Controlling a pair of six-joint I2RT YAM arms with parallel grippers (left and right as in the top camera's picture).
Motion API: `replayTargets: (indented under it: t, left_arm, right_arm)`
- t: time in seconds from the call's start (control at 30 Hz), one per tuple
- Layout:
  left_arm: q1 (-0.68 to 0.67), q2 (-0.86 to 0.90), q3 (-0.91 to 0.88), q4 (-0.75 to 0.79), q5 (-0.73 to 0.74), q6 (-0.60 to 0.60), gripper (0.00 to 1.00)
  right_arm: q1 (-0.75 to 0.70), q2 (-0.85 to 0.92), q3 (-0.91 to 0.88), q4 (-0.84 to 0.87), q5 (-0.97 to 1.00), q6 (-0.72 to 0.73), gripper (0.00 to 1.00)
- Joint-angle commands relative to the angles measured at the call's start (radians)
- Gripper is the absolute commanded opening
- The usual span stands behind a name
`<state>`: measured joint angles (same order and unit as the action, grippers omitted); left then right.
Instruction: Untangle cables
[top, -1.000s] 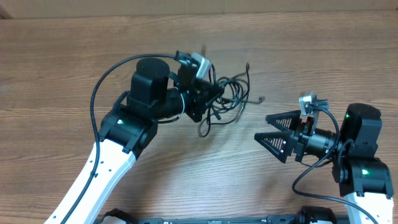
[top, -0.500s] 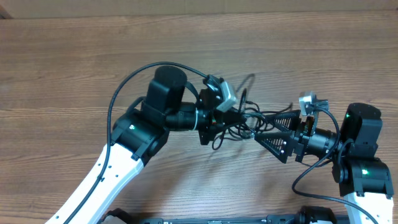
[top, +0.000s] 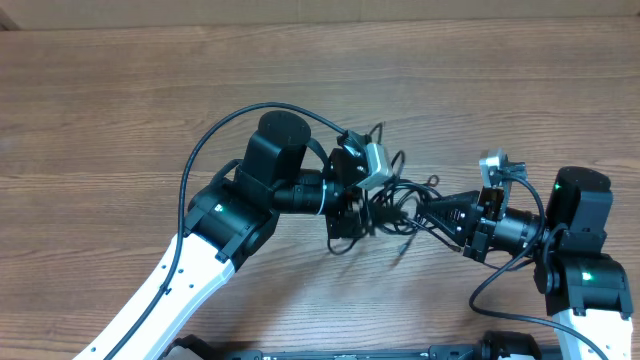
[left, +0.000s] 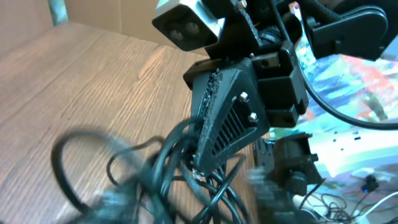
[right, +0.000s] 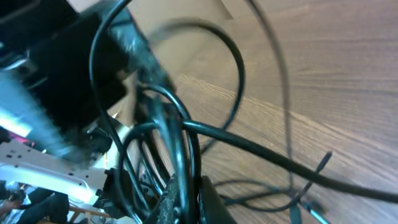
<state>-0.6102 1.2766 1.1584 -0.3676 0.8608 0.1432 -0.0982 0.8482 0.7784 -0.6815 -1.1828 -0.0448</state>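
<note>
Looking at frame centre, we see the cables (top: 402, 200) bunched between both arms over the surface (top: 100, 100), the tangle stretched left to right. Right jaws pinch several strands; left jaws are opening.

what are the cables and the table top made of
cables: likely rubber or plastic jacket, black with a slight sheen; they curl in loose loops.
table: wood or wood-look laminate, matte brown; grain lines show, can't tell which.
</note>
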Motion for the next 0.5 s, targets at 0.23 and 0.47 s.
replayTargets:
  t: [0.23,0.47]
  left_arm:
    - [0.113,-0.013,0.018,-0.158,-0.212,-0.257,1.0]
    - [0.112,-0.013,0.018,-0.269,-0.22,-0.256,1.0]
  right_arm:
    - [-0.003,-0.004,0.001,0.011,0.143,0.056,0.04]
    - [-0.003,-0.029,0.001,0.009,0.142,0.056,0.04]
